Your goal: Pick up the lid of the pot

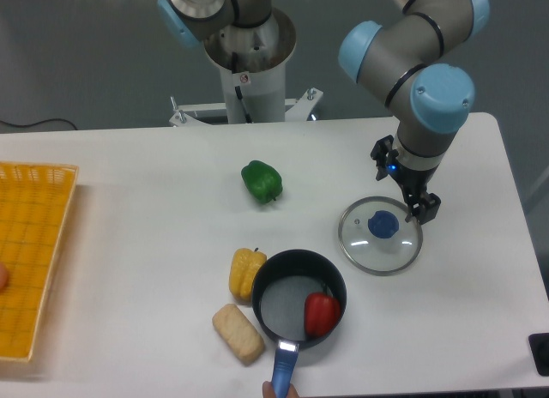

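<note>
White table (154, 244): yellow bin (72, 179) at 9 o'clock, pan (280, 305) at 6, clear lid (364, 248) at 4. Beyond, black cable (50, 121) at 10. Gripper (402, 180) above lid, jaws parted.

The arm (407, 81) reaches in from the upper right, hand (401, 193) lowered, fingers (423, 211) apart.

The pot lid (369, 254) is a round, see-through disc with a thin silvery rim and a blue knob (383, 225) at its middle. It lies flat on the white table (154, 218), knob up, near the black pot (281, 299) but apart from it. The clear part is probably glass, though its surface shows poorly.
</note>
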### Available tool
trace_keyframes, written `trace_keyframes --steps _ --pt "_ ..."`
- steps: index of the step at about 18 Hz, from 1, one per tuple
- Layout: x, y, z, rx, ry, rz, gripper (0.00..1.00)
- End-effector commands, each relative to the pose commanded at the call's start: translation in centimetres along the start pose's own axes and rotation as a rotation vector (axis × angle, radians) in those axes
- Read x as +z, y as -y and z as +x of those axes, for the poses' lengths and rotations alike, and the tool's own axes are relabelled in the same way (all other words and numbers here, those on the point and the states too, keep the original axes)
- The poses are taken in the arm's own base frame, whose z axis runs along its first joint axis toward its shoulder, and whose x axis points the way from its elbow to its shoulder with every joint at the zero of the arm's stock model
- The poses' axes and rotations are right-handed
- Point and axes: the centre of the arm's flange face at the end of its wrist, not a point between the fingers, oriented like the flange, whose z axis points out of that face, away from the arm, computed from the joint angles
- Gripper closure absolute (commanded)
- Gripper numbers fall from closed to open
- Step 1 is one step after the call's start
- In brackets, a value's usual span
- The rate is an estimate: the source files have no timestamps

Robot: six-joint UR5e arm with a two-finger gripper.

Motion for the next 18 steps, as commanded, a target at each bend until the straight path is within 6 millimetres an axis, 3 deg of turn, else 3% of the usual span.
trace_keyframes --steps 8,11,14,18 --pt "0.8 0.0 0.5 0.028 -0.016 0.004 0.00" --pt "2.6 -1.2 1.4 -0.001 -0.048 0.013 0.00" --pt "2.8 -2.4 1.4 -0.015 -0.029 0.006 0.00" --pt "3.2 -2.3 1.1 -0.032 -0.019 -0.007 0.00"
